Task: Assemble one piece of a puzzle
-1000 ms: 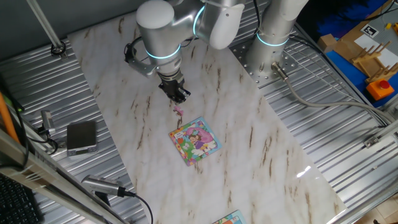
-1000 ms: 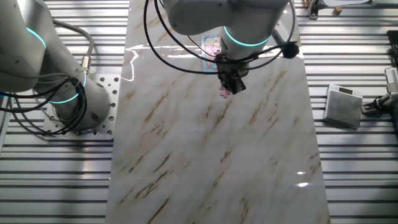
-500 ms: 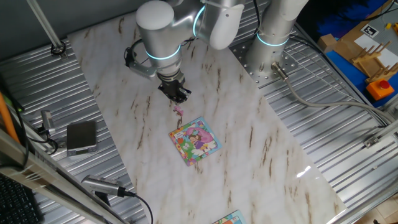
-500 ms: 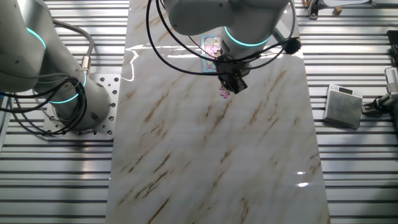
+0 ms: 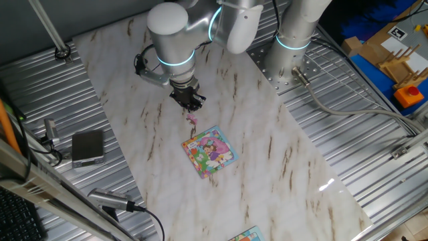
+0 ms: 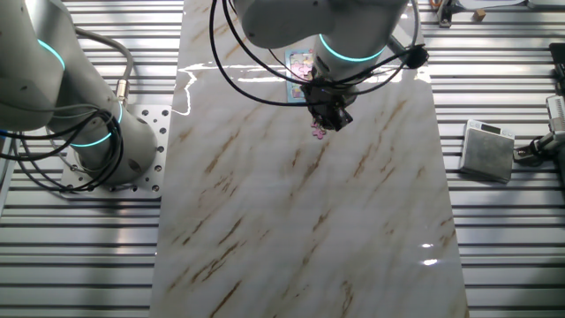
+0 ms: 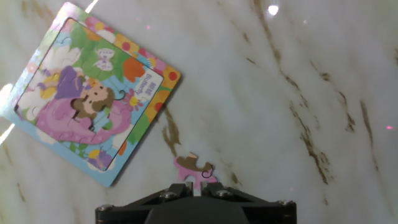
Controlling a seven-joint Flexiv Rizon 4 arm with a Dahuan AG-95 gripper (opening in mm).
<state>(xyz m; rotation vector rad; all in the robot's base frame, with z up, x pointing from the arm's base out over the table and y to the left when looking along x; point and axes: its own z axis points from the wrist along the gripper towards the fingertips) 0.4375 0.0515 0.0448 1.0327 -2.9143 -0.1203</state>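
Note:
The piece is a tiny pink-purple jigsaw piece, and my gripper is shut above its near edge. In the hand view it lies just off the puzzle's lower right corner, apart from it. The puzzle is a square cartoon board lying flat on the marble, with a tan piece-shaped gap among the pink figures. In one fixed view the piece lies on the marble below the gripper, a short way up-left of the puzzle. In the other fixed view the arm partly hides the puzzle behind the gripper and the piece.
A grey box sits on the ribbed metal left of the marble slab and shows again on the right. A sliver of another board lies at the front edge. The arm's base stands at the back, and a second arm is on the left.
The gripper and the piece below it have stayed in place. The puzzle has not moved.

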